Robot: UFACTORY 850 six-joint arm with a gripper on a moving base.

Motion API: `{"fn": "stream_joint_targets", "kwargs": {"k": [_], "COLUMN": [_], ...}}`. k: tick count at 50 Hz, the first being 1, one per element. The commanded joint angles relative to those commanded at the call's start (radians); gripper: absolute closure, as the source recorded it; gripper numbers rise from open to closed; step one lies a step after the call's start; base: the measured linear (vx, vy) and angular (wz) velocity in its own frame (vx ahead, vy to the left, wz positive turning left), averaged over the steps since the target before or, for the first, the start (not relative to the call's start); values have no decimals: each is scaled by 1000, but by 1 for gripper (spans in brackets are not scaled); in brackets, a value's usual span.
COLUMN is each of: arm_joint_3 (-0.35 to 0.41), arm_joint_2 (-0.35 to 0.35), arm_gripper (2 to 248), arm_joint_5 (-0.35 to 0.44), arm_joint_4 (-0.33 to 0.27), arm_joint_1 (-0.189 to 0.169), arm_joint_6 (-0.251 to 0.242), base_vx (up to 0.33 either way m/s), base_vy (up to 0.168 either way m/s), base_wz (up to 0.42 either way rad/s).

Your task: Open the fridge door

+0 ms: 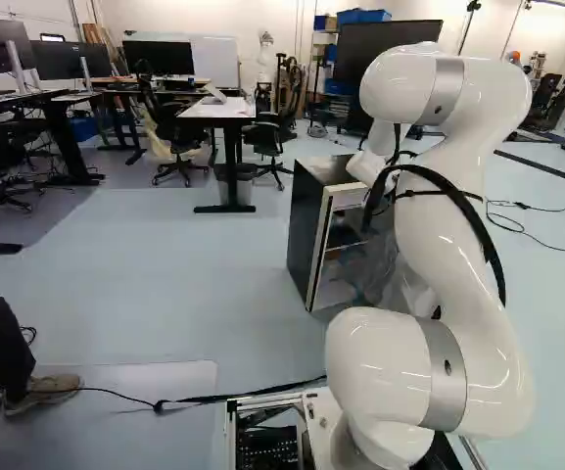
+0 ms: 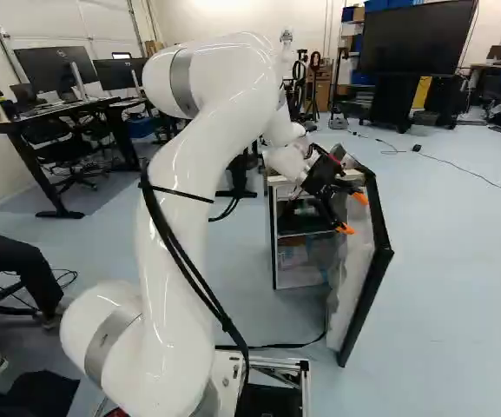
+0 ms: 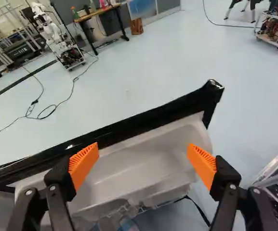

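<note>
In the right base view my gripper [image 2: 337, 193] is at the inner side of the fridge door [image 2: 379, 252], which stands swung out from the fridge [image 2: 273, 239]. The fridge, a small black cabinet [image 1: 305, 230] in the left base view, shows its shelves. In the wrist view the gripper [image 3: 142, 163] has its fingers spread wide, with nothing gripped. Ahead of and under the fingers lies the door's white inner liner [image 3: 143, 166], with the black door edge [image 3: 143, 121] beyond it. Whether a finger touches the liner, I cannot tell.
Behind the fridge stand a white desk [image 1: 218, 110] and office chairs [image 1: 174, 132]. A large screen [image 2: 417, 36] is at the back right. Cables [image 2: 458, 174] run over the floor. In the wrist view another robot [image 3: 61, 43] stands far off. A person's leg [image 1: 3, 348] shows at the left.
</note>
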Motion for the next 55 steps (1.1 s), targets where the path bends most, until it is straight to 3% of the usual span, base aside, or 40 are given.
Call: {"fn": "stream_joint_targets", "kwargs": {"k": [11, 37, 55], "arm_joint_3": [2, 0, -103], "arm_joint_2": [1, 0, -60], "arm_gripper": [3, 3, 3], "arm_joint_5": [0, 0, 0], "arm_joint_4": [-66, -75, -75], "arm_joint_1": [1, 0, -28], "arm_joint_6": [0, 0, 0], "base_vx": [0, 0, 0], "base_vy": [0, 0, 0], "base_wz": [0, 0, 0]}}
